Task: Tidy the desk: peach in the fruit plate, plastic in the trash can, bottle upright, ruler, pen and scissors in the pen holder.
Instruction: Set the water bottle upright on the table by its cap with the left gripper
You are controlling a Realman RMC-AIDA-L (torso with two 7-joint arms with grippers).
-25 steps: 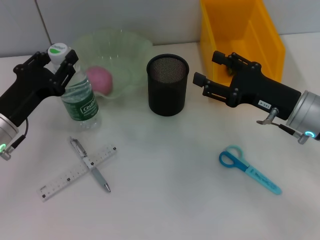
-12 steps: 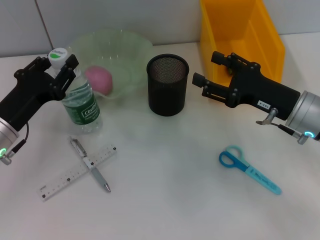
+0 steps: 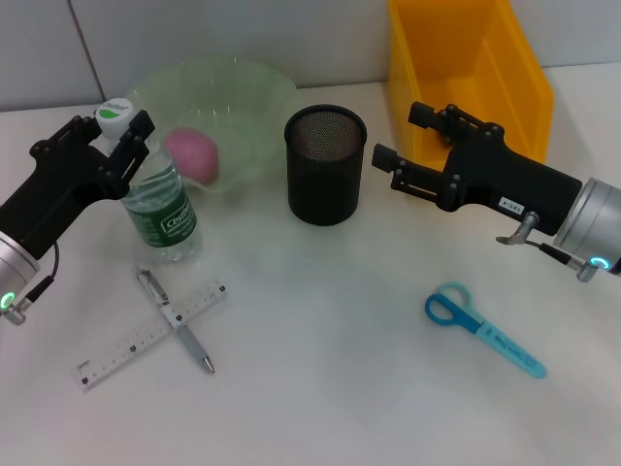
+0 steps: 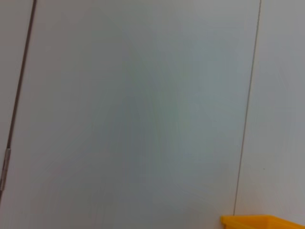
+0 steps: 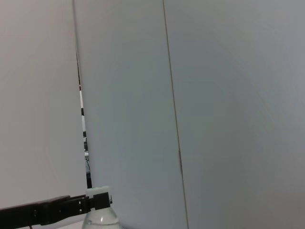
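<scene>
Nearest to us on the left, the ruler [image 3: 150, 335] lies flat on the white desk [image 3: 330, 388], with the pen [image 3: 176, 320] crossed over it so the two touch where they overlap. Over on the near right, well apart from them, the blue scissors [image 3: 482, 328] lie flat with their handles toward the middle of the desk.

Farther back on the left, the bottle [image 3: 155, 189] stands upright, white cap on top. Our left gripper [image 3: 97, 146] has its fingers spread on either side of the bottle's neck just under the cap; we cannot tell whether they touch it. In the right wrist view the same fingers [image 5: 71, 206] frame the cap.

In the middle stands the black mesh pen holder [image 3: 325, 163]. To its right, our right gripper [image 3: 400, 146] hovers above the desk with its jaws spread and nothing between them, pointing toward the holder.

Farther still on the left, the peach [image 3: 191, 155] sits in the pale green fruit plate [image 3: 247, 97], just behind the bottle. At the far right stands the yellow trash can [image 3: 475, 58]; we cannot make out what lies inside.
</scene>
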